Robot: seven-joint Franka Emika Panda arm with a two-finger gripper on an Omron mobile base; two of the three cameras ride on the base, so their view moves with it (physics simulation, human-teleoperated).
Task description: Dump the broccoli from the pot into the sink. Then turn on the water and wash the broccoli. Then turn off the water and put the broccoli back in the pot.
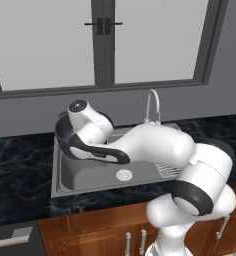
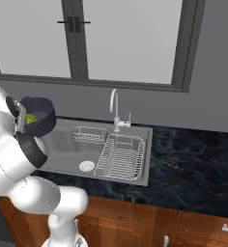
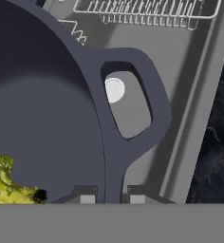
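The pot (image 2: 38,116) hangs about level above the left end of the sink (image 2: 63,144), its mouth facing up. The tool (image 3: 112,199) is clenched on the pot's rim, 1 fingertip (image 3: 88,195) inside the wall and 1 outside, just beside the loop handle (image 3: 133,102). The broccoli (image 2: 31,118) sits low inside the pot, not yet out; the drain (image 2: 86,166) lies below and right of the pot.

Handling call: the pot looks rigid and fairly heavy, so a rim pinch near the handle seems sound but could twist. The floret looks light and crumbly; I'd take it gently across its lumpy head.

No brands, labels or writing can be read anywhere.
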